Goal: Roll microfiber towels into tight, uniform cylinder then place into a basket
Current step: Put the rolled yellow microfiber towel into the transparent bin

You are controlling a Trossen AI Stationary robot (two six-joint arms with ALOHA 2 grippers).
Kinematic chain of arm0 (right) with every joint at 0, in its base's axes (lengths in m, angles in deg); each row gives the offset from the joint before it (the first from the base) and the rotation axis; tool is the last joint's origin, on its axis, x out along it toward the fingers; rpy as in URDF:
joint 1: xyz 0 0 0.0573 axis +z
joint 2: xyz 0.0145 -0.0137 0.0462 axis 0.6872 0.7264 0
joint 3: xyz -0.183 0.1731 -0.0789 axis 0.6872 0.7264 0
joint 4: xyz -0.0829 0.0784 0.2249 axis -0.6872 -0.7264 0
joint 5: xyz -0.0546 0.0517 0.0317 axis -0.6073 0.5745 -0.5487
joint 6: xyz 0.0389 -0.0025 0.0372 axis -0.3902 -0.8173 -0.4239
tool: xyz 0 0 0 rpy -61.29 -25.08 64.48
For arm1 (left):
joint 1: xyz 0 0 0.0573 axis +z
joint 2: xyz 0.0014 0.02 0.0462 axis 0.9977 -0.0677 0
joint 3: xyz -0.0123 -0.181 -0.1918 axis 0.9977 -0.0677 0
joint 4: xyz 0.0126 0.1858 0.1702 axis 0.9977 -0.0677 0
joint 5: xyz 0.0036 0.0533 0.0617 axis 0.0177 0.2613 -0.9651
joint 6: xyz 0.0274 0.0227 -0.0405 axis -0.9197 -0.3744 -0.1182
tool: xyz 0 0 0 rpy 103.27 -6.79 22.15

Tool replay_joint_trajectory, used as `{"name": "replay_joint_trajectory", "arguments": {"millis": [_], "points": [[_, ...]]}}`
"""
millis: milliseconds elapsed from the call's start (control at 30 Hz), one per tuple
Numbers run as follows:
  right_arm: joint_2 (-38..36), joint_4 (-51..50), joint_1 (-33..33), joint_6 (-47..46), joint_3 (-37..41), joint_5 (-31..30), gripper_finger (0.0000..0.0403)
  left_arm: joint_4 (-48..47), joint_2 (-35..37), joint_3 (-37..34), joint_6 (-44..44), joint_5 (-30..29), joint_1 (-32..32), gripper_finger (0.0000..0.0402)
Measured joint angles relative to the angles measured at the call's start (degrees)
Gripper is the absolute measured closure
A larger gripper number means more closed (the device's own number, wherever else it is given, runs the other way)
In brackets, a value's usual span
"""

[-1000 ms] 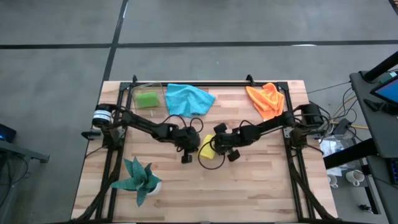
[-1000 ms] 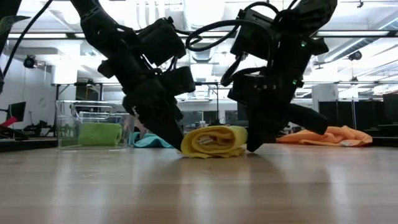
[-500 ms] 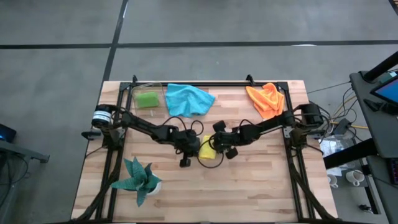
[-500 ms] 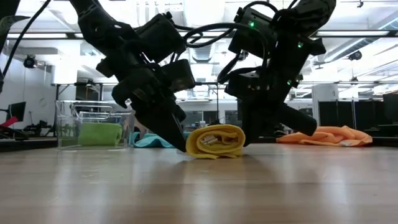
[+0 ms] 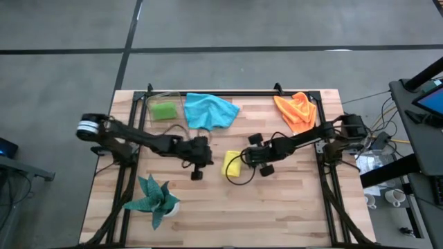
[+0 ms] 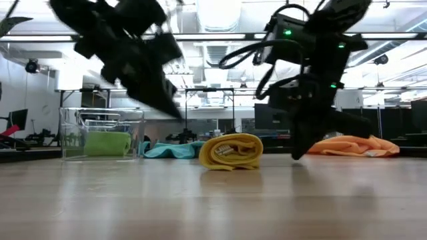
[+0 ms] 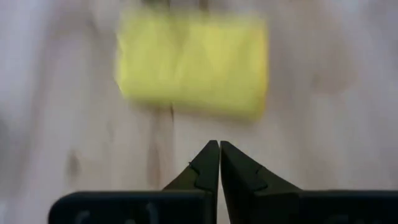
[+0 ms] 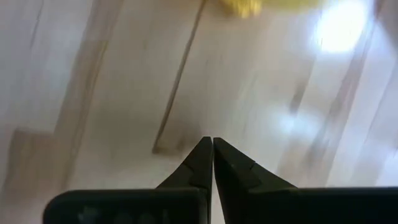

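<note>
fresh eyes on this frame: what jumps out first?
The rolled yellow towel lying alone mid-table, with the left gripper and right gripper on either side of it, both clear of it with jaws shut. Next, the green towel already in the basket at the far left corner, while the blue towel and orange towel lie unrolled along the far edge.

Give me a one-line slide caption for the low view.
Rolled yellow towel lies free on the table between the raised left gripper and right gripper, both shut; green towel sits in the basket.
</note>
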Motion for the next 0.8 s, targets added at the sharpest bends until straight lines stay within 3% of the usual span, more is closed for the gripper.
{"name": "replay_joint_trajectory", "arguments": {"millis": [233,367,533,667,800], "points": [[-8.58,9.03,1.6,-11.56,11.09,-3.6,0.0394,21.12,10.68,-10.83,3.04,-0.2,-0.01,0.0402],[-16.12,28.58,3.73,-15.47,21.1,-4.39,0.0394,27.9,11.76,-13.28,3.44,-0.39,0.01,0.0402],[-22.23,59.75,4.95,-17.66,31.1,-6.0,0.0394,35.37,7.27,-12.49,6.44,-2.35,0.14,0.04],[-24.81,74.12,4.9,-14.9,33.35,-6.0,0.0394,30.1,3.99,-8.04,11.33,-1.61,0.25,0.0369],[-25.85,74.83,4.9,-11.47,32.81,-6.0,0.0394,16.29,1.96,-1.53,15.99,-1.78,0.56,0.0308]]}}
